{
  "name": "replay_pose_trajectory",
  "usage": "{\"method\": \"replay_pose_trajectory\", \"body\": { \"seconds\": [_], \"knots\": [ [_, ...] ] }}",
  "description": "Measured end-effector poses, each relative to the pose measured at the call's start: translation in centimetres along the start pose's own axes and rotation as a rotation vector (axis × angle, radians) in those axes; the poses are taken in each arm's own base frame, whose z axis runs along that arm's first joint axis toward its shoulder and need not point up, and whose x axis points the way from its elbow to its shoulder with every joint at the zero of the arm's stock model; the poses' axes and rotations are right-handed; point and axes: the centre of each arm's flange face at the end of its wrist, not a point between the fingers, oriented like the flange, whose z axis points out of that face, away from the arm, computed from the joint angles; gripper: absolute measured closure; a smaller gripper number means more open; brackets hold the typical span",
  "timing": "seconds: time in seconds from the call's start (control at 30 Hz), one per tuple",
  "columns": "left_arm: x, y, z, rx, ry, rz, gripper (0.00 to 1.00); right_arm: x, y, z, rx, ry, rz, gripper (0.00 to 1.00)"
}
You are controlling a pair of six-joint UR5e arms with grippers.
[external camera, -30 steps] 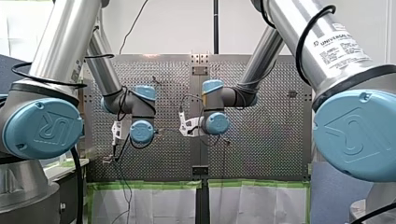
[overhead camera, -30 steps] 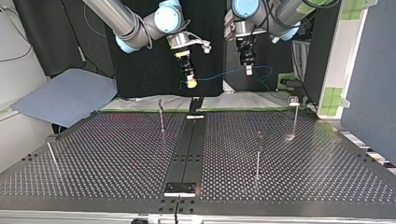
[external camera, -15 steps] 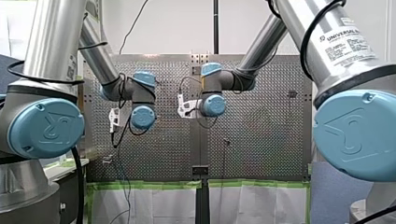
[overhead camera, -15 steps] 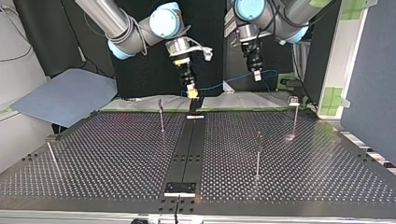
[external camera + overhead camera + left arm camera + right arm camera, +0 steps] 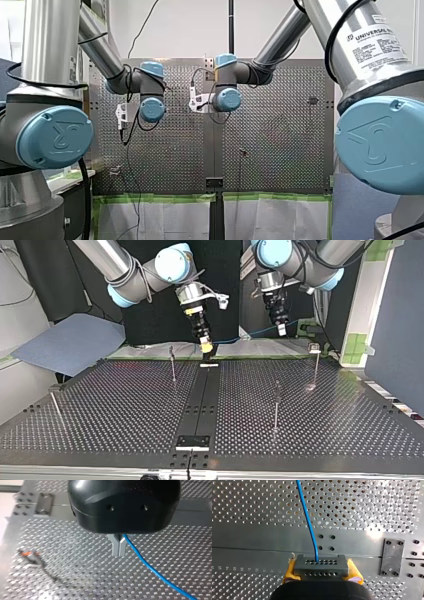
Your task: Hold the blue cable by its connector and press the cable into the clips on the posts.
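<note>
Yellow pads (image 5: 290, 570) of my right gripper (image 5: 321, 567) are clamping the grey connector (image 5: 321, 563), with the blue cable (image 5: 308, 522) running out ahead. My left gripper (image 5: 119, 548) is pinching that cable between its metal fingers (image 5: 115, 547). The cable is hanging between them, near the worktop's (image 5: 125, 405) far edge in the top view.

Reference landmark: the perforated table (image 5: 125, 405).

Top view:
- Behind the table's far edge hangs a black backdrop (image 5: 150, 320).
- Off the table's far left corner lies a blue-grey sheet (image 5: 70, 342), possibly a mat; the material cannot be confirmed.
- Left of the table stands a pale side wall (image 5: 20, 300).
- Right of the table stands a white upright (image 5: 370, 295) with green tape patches (image 5: 356, 347). A blue partition panel (image 5: 400, 325) stands beside it.

Front view:
- Beyond the table rises a white wall (image 5: 185, 30), evenly lit, with a dark vertical pole (image 5: 231, 25) in front of it.
- A green tape strip (image 5: 160, 197) lines the table's near edge, with white sheeting (image 5: 165, 220) below.
</note>
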Motion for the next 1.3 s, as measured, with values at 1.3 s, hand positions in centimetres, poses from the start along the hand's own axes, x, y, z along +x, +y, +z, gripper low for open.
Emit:
{"method": "replay_pose_trajectory", "body": {
  "seconds": [1.3],
  "knots": [
    [-8.7,0.0,1.7,0.004,0.038,0.063,0.99,6.6,0.0,3.5,-0.005,0.059,0.016,1.00]
  ]
}}
